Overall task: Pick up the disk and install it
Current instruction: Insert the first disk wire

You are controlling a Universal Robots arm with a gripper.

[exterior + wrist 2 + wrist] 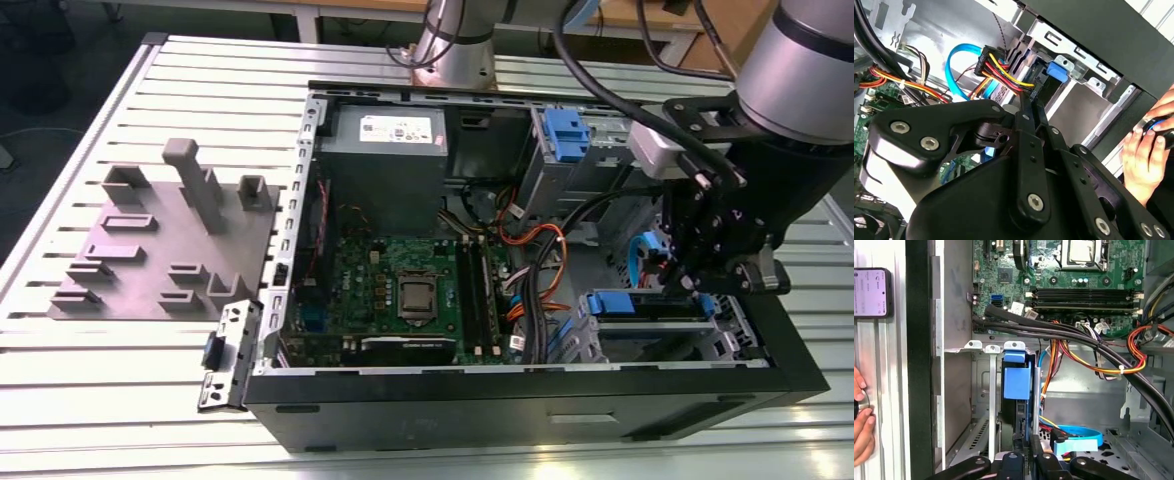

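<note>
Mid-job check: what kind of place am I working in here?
Probably a robotics lab or test bench: an open computer case lies on a slotted metal table, a grey fixture block sits beside it, and the arm's base stands behind the case.

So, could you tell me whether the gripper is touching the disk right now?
Cannot tell. In the first wrist view the gripper sits right at the end of the disk, but any contact is hidden.

No lettering can be read. The white label point(399, 128) on the grey metal box point(380, 175) (small dark print) is illegible.
</note>
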